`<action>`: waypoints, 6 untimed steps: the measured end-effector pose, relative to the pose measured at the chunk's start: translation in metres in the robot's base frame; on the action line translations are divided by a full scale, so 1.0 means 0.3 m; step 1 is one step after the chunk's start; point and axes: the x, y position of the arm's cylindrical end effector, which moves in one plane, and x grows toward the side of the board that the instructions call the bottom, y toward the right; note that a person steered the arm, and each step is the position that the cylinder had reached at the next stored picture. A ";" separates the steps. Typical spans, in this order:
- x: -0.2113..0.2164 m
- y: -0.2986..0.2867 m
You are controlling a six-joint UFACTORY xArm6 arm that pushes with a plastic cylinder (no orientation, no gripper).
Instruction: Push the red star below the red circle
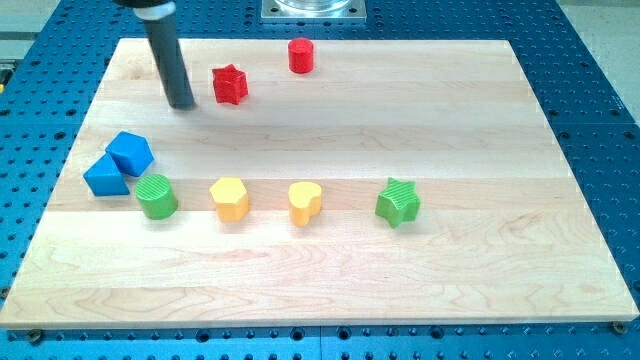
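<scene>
The red star (230,84) lies near the view's top, left of centre on the wooden board. The red circle (301,55), a short cylinder, stands up and to the right of the star, near the board's top edge. My tip (182,103) is at the end of the dark rod, just left of the red star with a small gap between them, not touching.
A blue cube (130,153) and a blue triangular block (105,176) sit at the left. A green cylinder (156,196), a yellow hexagon (230,198), a yellow heart (305,203) and a green star (398,203) form a row across the middle. The board (480,290) lies on a blue perforated table.
</scene>
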 end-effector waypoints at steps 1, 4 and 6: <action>-0.058 0.191; 0.002 0.374; 0.070 0.446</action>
